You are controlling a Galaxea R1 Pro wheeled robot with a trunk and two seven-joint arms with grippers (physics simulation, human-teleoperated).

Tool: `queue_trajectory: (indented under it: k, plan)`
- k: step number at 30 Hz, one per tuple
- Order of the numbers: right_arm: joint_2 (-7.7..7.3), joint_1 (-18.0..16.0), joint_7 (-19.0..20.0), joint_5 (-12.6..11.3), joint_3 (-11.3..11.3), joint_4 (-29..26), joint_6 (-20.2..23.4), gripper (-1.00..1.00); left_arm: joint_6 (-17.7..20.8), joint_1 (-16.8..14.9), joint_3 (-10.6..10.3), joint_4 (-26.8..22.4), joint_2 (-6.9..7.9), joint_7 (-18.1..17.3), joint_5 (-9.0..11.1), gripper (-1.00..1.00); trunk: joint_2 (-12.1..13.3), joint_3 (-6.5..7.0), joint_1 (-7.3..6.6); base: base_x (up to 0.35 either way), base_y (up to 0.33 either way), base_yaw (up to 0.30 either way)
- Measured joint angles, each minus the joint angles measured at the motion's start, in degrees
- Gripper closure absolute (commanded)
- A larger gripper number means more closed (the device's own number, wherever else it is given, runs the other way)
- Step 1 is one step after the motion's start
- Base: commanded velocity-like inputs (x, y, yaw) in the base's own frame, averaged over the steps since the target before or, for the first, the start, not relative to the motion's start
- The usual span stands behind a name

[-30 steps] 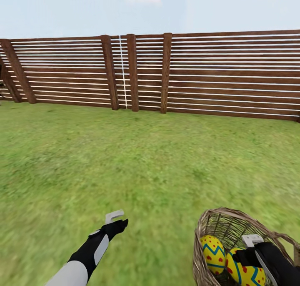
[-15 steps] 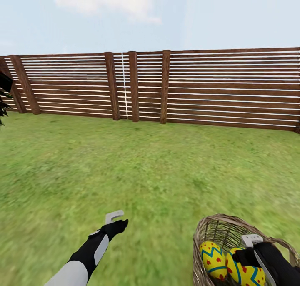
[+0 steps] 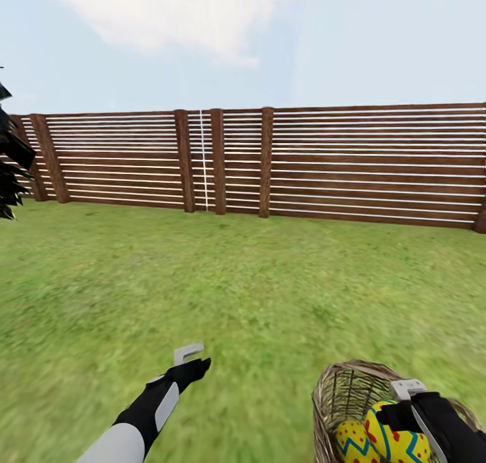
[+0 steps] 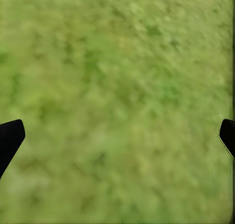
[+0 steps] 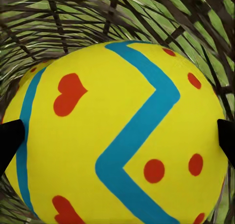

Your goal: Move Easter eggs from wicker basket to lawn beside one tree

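Black fingertips of right gripper flank yellow egg with blue zigzag and red dots, jaws wide, inside round brown wicker basket; second egg beside it; left gripper spread open, empty, above green lawn; dark tree foliage far left; slatted wooden fence behind.

Counting two yellow zigzag-painted eggs sitting in one round brown wicker basket. Plus two black robot grippers, and one slatted wooden fence.
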Motion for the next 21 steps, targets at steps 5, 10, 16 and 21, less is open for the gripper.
queue_trajectory:
  k: [5, 10, 16, 21]
  plan:
    - [0.0, 0.0, 0.0, -0.1, 0.0, 0.0, 0.0, 1.0, 0.0, 0.0, 0.0, 0.0, -0.3, 0.0, 0.0, -1.0, 0.1, 1.24, -0.13, 0.0, 0.0, 0.0]
    - [0.0, 0.0, 0.1, -0.1, 0.0, 0.0, 0.0, 1.0, -0.1, 0.0, 0.1, 0.1, -0.2, -0.1, 0.0, -1.0, 0.1, 1.54, -0.15, 0.0, 0.0, -0.165]
    - [0.09, 0.0, 0.1, -0.1, 0.1, 0.0, 0.0, 1.0, -0.1, 0.0, 0.0, 0.1, -0.21, 0.0, 0.0, -1.0, 0.1, 2.43, -0.26, 0.0, 0.0, -0.006]
    - [0.09, 0.0, 0.1, -0.1, 0.1, 0.1, 0.0, 1.0, -0.1, 0.0, 0.0, 1.2, -0.3, 0.0, 0.0, -1.0, 0.6, 3.5, -0.57, 0.0, 0.0, 0.0]
